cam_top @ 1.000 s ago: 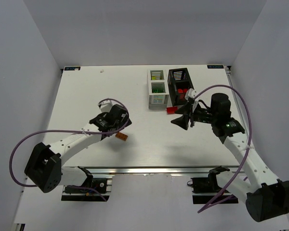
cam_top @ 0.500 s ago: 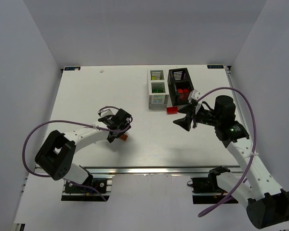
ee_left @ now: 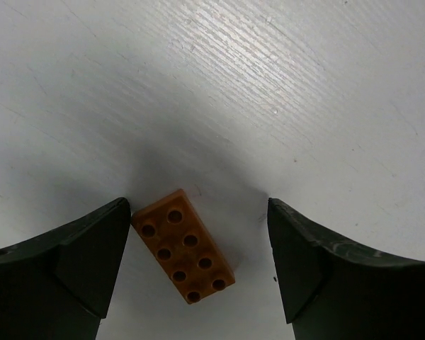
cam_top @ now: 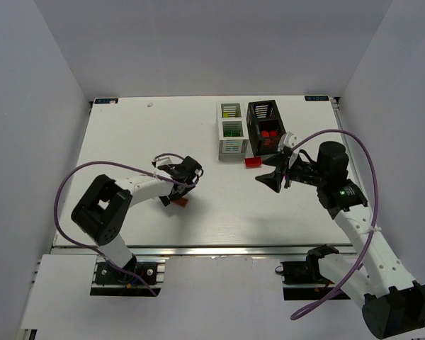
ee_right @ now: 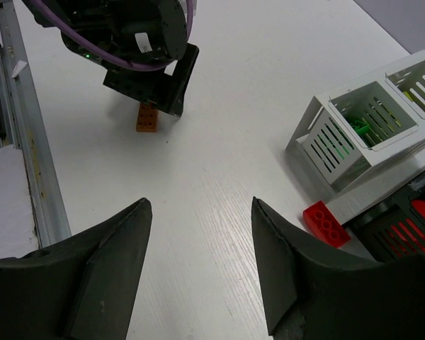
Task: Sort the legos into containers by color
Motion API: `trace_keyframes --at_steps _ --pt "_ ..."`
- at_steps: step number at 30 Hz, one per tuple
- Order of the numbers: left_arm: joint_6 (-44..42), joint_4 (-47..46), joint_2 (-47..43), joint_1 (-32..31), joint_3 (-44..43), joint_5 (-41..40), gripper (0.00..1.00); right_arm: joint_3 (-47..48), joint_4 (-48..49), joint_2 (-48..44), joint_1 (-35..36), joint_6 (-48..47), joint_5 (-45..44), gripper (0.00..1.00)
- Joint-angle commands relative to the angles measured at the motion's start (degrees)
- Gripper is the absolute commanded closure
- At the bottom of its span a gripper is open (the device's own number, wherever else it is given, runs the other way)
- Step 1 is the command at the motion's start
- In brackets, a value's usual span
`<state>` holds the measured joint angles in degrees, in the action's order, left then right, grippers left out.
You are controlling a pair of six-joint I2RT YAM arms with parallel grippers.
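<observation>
The left gripper has come down over the orange brick, which lies flat on the table. Its jaws are spread, one on each side, and have started to close a little. A pick-up looks next. The white box holds green and yellow bricks. A red brick lies just in front of the black box. The right gripper has hardly moved. It hangs near the red brick, spread and empty.
</observation>
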<state>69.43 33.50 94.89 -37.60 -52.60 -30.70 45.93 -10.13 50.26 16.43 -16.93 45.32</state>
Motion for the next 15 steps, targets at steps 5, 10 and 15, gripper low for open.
trace_keyframes --at_steps 5,10,15 --pt "-1.13 5.52 4.86 -0.10 -1.37 0.29 0.23 -0.84 3.27 -2.88 -1.13 1.02 1.52 0.36" --pt "-2.10 8.86 5.40 -1.24 -1.54 0.03 0.28 -0.93 3.45 -4.03 -2.10 1.37 2.84 0.36" --pt "-1.49 10.18 2.32 -2.12 -0.14 -0.15 0.22 -1.37 3.71 -5.35 -3.06 1.72 4.07 0.35"
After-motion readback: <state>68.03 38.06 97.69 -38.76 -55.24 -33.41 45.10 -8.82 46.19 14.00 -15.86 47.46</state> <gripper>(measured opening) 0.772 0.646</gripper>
